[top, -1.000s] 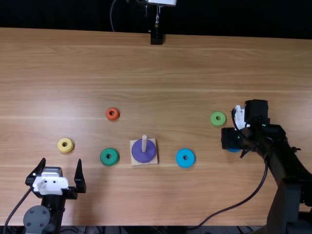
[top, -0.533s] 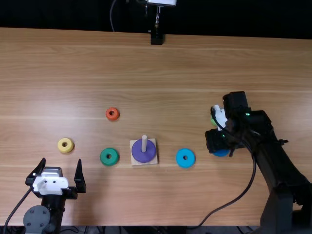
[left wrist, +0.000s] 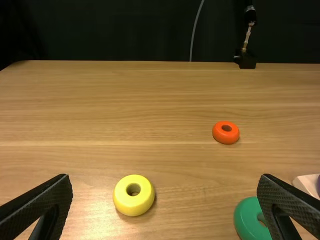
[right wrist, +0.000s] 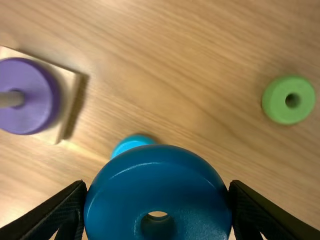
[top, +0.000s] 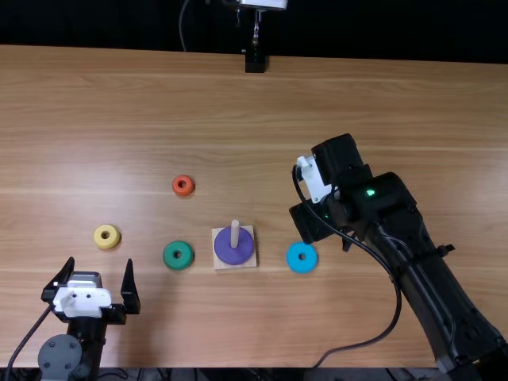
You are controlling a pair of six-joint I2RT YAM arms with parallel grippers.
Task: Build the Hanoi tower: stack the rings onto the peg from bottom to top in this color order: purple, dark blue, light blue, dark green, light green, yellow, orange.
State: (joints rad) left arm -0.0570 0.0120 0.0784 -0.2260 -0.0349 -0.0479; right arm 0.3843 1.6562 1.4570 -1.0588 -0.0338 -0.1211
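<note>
Right claw (right wrist: 157,186) has moved left toward peg (top: 235,232) | closed to ring width on dark blue ring (right wrist: 112,195), right of peg, height unclear | purple ring (top: 228,254) seated, so placing comes next | left claw (top: 100,263) wide, empty

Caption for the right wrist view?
Right gripper holding the dark blue ring; below, the light blue ring, light green ring and purple ring on its peg.

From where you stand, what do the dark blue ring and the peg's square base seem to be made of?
Dark blue ring: glossy painted wood or plastic; the streak of reflected light fits either. Square base: probably bare, matt wood, judging by its pale tan colour.
</note>
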